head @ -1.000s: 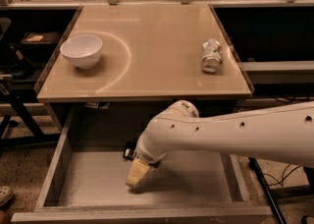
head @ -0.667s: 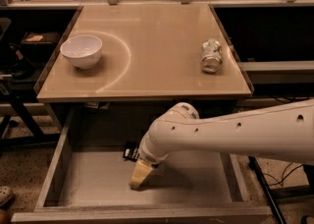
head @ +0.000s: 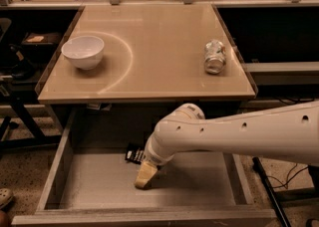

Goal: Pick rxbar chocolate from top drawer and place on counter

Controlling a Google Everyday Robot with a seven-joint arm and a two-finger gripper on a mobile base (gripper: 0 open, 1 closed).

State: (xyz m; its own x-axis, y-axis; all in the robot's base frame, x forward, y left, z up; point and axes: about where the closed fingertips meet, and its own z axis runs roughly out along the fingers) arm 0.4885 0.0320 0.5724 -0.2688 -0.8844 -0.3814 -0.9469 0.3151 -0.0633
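Note:
The top drawer [head: 89, 198] stands pulled open below the counter [head: 154, 47]. The rxbar chocolate [head: 133, 154], a black wrapper with white lettering, lies on the drawer floor near the back, partly hidden by my arm. My gripper [head: 143, 177] reaches down into the drawer from the right, its tan fingers close to the floor just in front and to the right of the bar. The white arm [head: 239, 134] crosses the drawer's right half.
A white bowl [head: 82, 51] sits at the counter's left. A crushed silver can [head: 215, 56] lies at its right. Dark shelving and table legs flank the counter on both sides. Clutter lines the back edge.
The gripper has shifted slightly lower and to the right inside the drawer. The bar, bowl and can have not moved.

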